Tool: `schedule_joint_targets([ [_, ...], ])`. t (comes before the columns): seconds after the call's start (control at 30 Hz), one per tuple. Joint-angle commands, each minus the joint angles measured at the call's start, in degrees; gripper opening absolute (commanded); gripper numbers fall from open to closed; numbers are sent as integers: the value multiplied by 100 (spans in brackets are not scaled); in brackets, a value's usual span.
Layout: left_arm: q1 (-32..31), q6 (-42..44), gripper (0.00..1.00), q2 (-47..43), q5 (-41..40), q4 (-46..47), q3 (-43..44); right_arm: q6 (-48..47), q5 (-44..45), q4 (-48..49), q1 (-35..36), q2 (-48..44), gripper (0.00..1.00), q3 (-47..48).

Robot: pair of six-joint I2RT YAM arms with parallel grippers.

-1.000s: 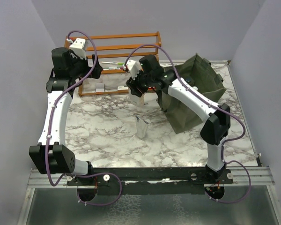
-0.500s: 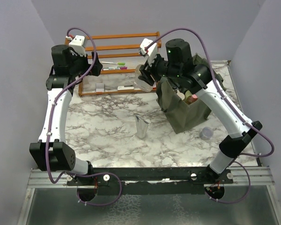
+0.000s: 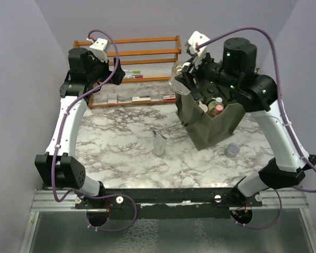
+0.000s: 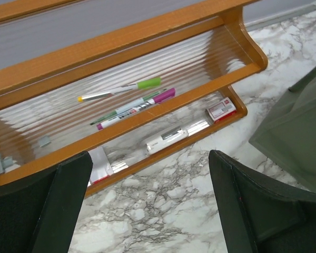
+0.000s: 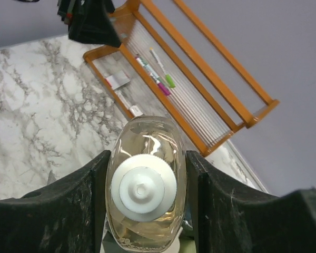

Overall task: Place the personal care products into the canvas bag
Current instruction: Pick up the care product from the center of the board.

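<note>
Canvas bag point(image 3: 210, 130) was dark olive-green; rack point(image 3: 147, 40) orange; tabletop point(image 3: 121, 142) white marble, grey-veined; bottle point(image 5: 146, 142) clear yellowish, white-capped.

Plain pale lavender-grey walls point(image 3: 21, 63) close in on three sides a white worktop point(image 3: 121, 137) veined in grey, evenly lit, with an orange wooden rack point(image 3: 147, 40) at its far edge against the back wall and a metal rail point(image 3: 47, 199) along its near edge.

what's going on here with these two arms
The right gripper holds a clear white-capped bottle raised at the rim of the green bag, which already has several bottles inside. The left gripper hangs open above the wooden rack, holding nothing. A silver tube stands on the table, not yet packed.
</note>
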Motion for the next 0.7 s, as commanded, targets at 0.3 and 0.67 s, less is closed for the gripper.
schedule_joint_targets([
  [0.3, -1231, 672, 92, 301, 1085, -16, 585, -128, 370, 554, -1223, -809, 1, 93],
  [0.67, -2421, 1272, 90, 770, 1992, -743, 1390, 351, -703, 774, -2364, -1020, 1, -1175],
])
